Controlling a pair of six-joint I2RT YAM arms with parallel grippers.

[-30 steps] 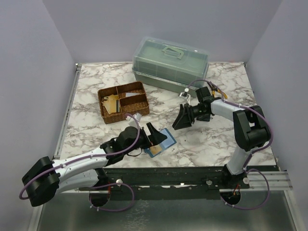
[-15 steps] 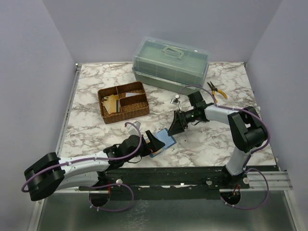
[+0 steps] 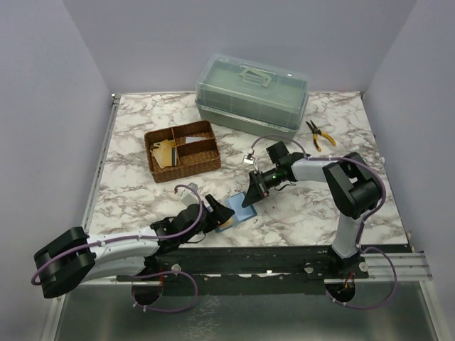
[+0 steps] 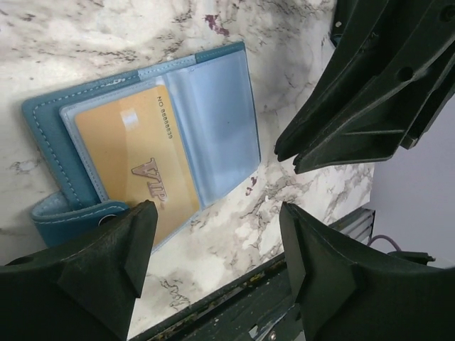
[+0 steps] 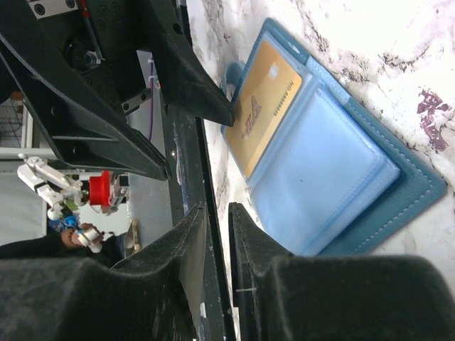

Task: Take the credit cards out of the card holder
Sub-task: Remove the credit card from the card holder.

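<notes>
The teal-blue card holder (image 3: 242, 207) lies open on the marble table near the front edge. In the left wrist view its light-blue pockets (image 4: 210, 117) face up, and a tan-orange "VIP" credit card (image 4: 131, 160) sits in the left pocket. My left gripper (image 3: 220, 213) is open and empty, its jaws wide apart just on the near side of the holder (image 4: 213, 263). My right gripper (image 3: 251, 195) is shut and empty, its tips low at the holder's far-right edge (image 5: 217, 234). The card (image 5: 264, 114) and the holder (image 5: 334, 170) also show in the right wrist view.
A brown wicker basket (image 3: 182, 150) with compartments stands at the mid-left. A green lidded plastic box (image 3: 252, 92) stands at the back. Yellow-handled pliers (image 3: 318, 133) lie at the right. The black mounting rail (image 3: 284, 256) runs along the near table edge.
My right gripper has come down and to the left onto the holder's far edge and has shut. My left gripper has come down at the holder's near-left edge.
</notes>
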